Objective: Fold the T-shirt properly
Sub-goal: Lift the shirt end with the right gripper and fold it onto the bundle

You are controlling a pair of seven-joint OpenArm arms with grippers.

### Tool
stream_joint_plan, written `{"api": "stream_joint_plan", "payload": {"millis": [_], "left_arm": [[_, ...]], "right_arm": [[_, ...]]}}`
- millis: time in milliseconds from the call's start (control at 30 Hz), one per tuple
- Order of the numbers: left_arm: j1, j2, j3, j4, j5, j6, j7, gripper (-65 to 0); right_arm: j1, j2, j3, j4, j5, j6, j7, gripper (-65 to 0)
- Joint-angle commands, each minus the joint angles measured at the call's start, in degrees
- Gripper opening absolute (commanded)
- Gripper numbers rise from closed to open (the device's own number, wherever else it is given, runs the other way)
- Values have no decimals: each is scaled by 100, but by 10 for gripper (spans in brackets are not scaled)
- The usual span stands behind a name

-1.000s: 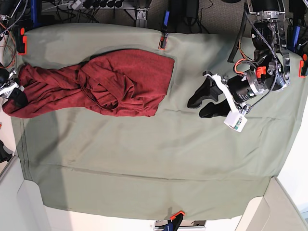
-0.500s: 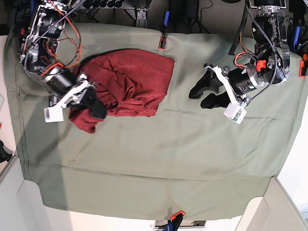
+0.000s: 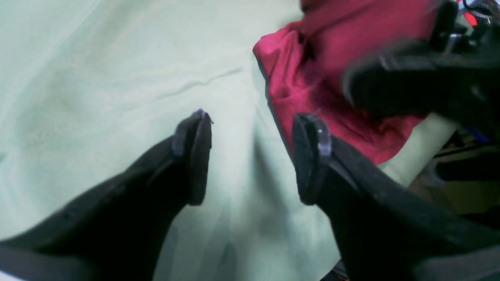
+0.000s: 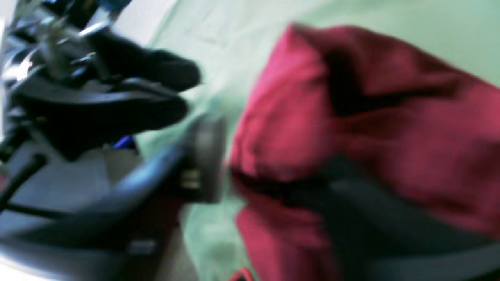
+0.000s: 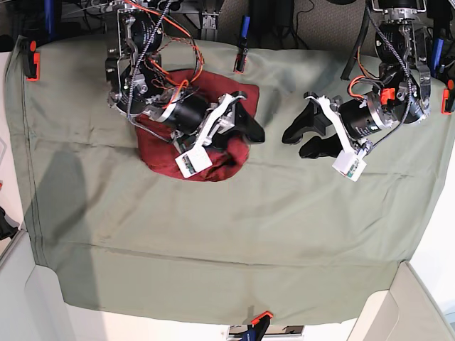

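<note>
From the base view I see the T-shirt [image 5: 217, 162] bunched into a compact dark red heap on the sage-green table cloth [image 5: 234, 234], in the far left part of the table, just near of the far edge. My right arm reaches over it from the far left, and the right gripper [image 5: 249, 126] sits at the heap's right edge, its body covering much of the cloth pile. In the right wrist view the picture is badly blurred; one finger [image 4: 205, 156] stands just beside the red fabric and the other lies across or under it, with a gap between them, so the jaws look spread, but I cannot tell whether any cloth is caught between them.

The left gripper [image 5: 302, 138] hangs over bare table cloth to the right of the shirt, well apart from it in the base view. Its wrist view shows the two fingers [image 3: 195, 156] standing wide apart with nothing between them but green cloth, the shirt's edge lying just beyond the right-hand fingertip
</note>
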Motion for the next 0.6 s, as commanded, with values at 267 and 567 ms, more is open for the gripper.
{"api": "stream_joint_plan", "payload": {"millis": [267, 567], "left_arm": [[4, -66, -28, 101, -118, -52, -142, -294], [31, -212, -28, 101, -116, -52, -140, -294]], "right_arm": [[81, -28, -763, 317, 437, 83, -13, -239], [92, -28, -1005, 831, 396, 81, -199, -239]]}}
